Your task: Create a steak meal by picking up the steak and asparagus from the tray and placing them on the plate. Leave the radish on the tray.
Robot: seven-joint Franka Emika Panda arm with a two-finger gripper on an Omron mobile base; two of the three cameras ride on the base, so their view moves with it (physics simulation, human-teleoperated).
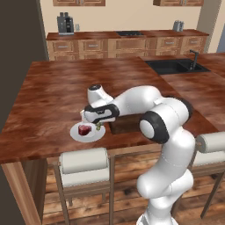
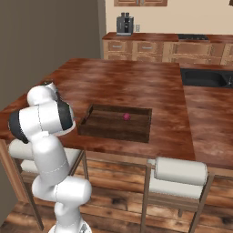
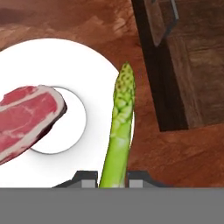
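Two dark finger tips of the gripper [image 3: 112, 178] pinch the base of the asparagus [image 3: 119, 131] between them, one tip on each side of the stalk. In the hand view the green stalk runs away from the tips, its pointed head lying over the edge of the plate [image 3: 87, 57] on the side toward the tray [image 3: 183, 65]. Whether the stalk touches the plate cannot be told.

Just beside the asparagus, the steak [image 3: 26, 120] lies on the plate, partly covering the round well at its centre, apart from the stalk and the finger tips.

From the left base view, the gripper [image 1: 97, 125] hangs low over the plate [image 1: 83, 136], with the steak [image 1: 84, 129] on the white surface and the asparagus [image 1: 99, 126] at the plate's edge nearest the tray [image 1: 125, 125].

Seen from the right base view, the tray [image 2: 116, 123] sits on the reddish wood countertop [image 2: 136, 82], and the radish [image 2: 126, 117] lies inside it, well apart from the arm.
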